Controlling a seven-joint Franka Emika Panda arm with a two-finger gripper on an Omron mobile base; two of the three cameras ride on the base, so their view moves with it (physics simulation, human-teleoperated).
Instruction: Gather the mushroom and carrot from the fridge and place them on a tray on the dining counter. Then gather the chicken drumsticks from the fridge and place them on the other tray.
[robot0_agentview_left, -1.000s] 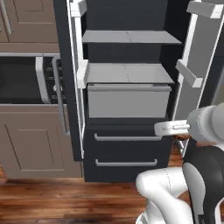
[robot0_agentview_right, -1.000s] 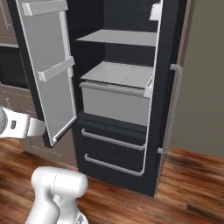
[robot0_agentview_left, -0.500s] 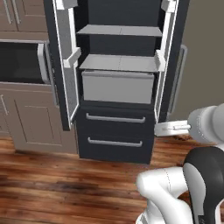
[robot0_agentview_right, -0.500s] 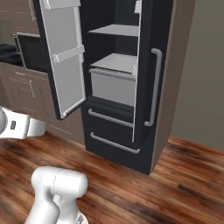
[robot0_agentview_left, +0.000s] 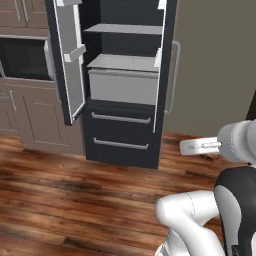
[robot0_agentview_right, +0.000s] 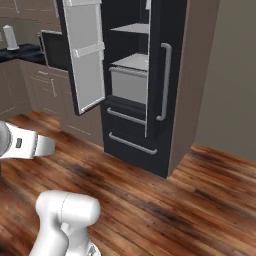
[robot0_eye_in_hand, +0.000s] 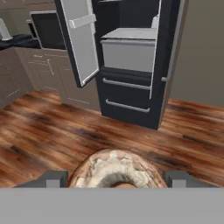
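Black fridge (robot0_agentview_left: 122, 90) upper centre of frame, both doors open, grey drawer inside, wooden floor (robot0_agentview_left: 65, 200) below, gripper (robot0_eye_in_hand: 116, 179) at bottom of hand view clamped on mushroom (robot0_eye_in_hand: 114, 168).

A brown wood-plank floor (robot0_eye_in_hand: 52, 131) spreads out ahead of the fingers. Beyond it, up and to their left in the hand view, stand taupe lower cabinets (robot0_eye_in_hand: 41, 76) with a black oven panel (robot0_eye_in_hand: 46, 30) above, and a plain grey-brown wall (robot0_eye_in_hand: 203, 52) rises far right.

Glossy white rounded arm (robot0_agentview_left: 190, 220) segments with dark grey joint sections.
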